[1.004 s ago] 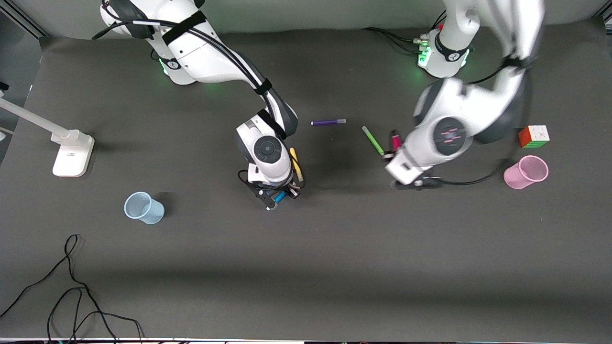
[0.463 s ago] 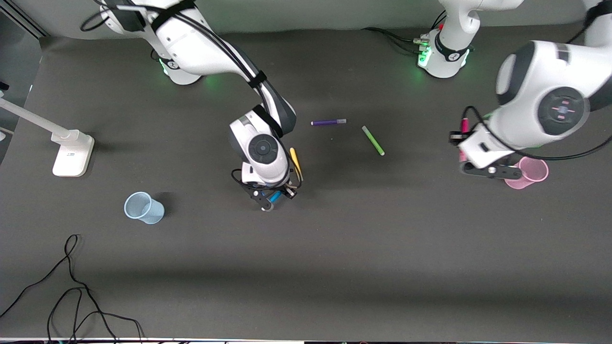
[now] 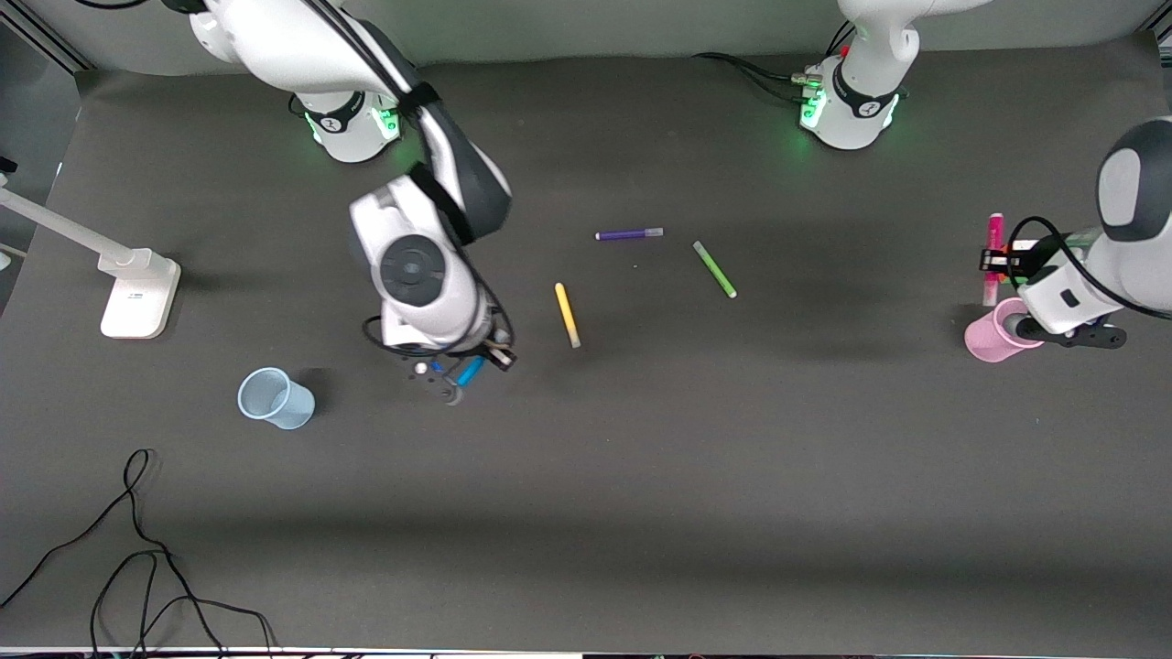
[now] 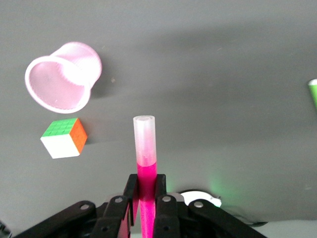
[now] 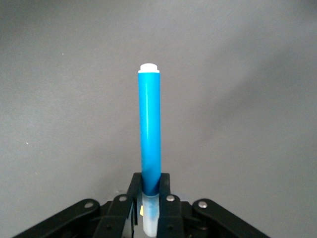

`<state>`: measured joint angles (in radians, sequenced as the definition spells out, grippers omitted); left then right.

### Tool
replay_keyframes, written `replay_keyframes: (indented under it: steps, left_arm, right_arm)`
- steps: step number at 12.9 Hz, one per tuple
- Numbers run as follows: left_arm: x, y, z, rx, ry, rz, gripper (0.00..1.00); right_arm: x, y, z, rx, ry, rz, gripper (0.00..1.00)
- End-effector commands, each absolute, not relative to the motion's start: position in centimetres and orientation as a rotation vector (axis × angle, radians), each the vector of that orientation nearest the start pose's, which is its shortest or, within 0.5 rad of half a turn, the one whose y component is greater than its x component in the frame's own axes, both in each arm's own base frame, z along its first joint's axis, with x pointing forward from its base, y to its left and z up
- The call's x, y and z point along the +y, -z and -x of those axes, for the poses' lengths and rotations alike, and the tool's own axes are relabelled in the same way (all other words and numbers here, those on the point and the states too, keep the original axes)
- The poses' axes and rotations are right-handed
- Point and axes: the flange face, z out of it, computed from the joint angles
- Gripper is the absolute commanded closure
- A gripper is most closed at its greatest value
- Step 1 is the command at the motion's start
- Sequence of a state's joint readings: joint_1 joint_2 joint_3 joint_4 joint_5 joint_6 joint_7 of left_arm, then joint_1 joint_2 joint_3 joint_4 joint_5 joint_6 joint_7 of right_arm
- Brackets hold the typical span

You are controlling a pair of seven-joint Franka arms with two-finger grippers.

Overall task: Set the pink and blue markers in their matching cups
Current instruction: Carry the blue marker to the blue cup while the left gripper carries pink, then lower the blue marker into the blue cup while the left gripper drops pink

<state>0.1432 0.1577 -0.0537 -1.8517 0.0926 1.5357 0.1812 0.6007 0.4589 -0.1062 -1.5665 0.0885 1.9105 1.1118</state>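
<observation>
My left gripper (image 3: 996, 261) is shut on the pink marker (image 3: 994, 227) and holds it roughly level, high up near the pink cup (image 3: 982, 343) at the left arm's end of the table. In the left wrist view the marker (image 4: 145, 166) points pale cap outward between the fingers (image 4: 163, 191), with the pink cup (image 4: 62, 82) off to one side. My right gripper (image 3: 461, 372) is shut on the blue marker (image 3: 472, 370) over bare table, between the yellow pen and the pale blue cup (image 3: 275, 398). The right wrist view shows the blue marker (image 5: 149, 134) gripped at its pale cap end.
A yellow pen (image 3: 567, 314), a green pen (image 3: 714, 269) and a purple pen (image 3: 629, 234) lie mid-table. The puzzle cube (image 4: 63, 138) sits by the pink cup. A white stand (image 3: 137, 293) and loose cables (image 3: 137, 549) are at the right arm's end.
My left arm carried the pink marker from beside the green pen to the pink cup. My right arm moved the blue marker away from the yellow pen toward the blue cup.
</observation>
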Motion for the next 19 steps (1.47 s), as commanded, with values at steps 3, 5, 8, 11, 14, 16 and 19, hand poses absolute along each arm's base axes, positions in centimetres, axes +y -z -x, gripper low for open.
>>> replay_keyframes:
  steps: [3, 5, 8, 11, 14, 16, 19]
  left_arm:
    - [9.3, -37.3, -54.9, 0.241, -0.803, 2.959, 1.00]
    - [11.6, -35.1, -54.7, 0.210, -0.876, 2.933, 1.00]
    - [15.7, -32.7, -54.8, 0.174, -0.925, 2.926, 1.00]
    - [18.2, -32.1, -56.0, 0.195, -0.934, 2.953, 1.00]
    - [18.5, -30.5, -56.8, 0.195, -0.942, 2.956, 1.00]
    - [19.6, -29.5, -56.9, 0.179, -0.967, 2.962, 1.00]
    - [19.9, -27.6, -56.8, 0.174, -1.005, 2.964, 1.00]
  right_arm:
    - [22.4, -45.8, -58.7, 0.648, -0.310, 3.102, 0.99]
    - [16.3, -47.8, -59.3, 0.441, -0.335, 3.124, 0.99]
    - [6.4, -49.2, -60.1, 0.207, -0.372, 3.131, 0.99]
    - [-1.6, -49.2, -60.4, 0.012, -0.370, 3.121, 0.99]
    - [-5.3, -48.4, -60.0, -0.046, -0.436, 3.093, 0.99]
    - [-6.5, -46.4, -60.4, -0.077, -0.564, 3.070, 0.99]
    - [-8.2, -42.6, -61.1, -0.071, -0.712, 2.997, 0.99]
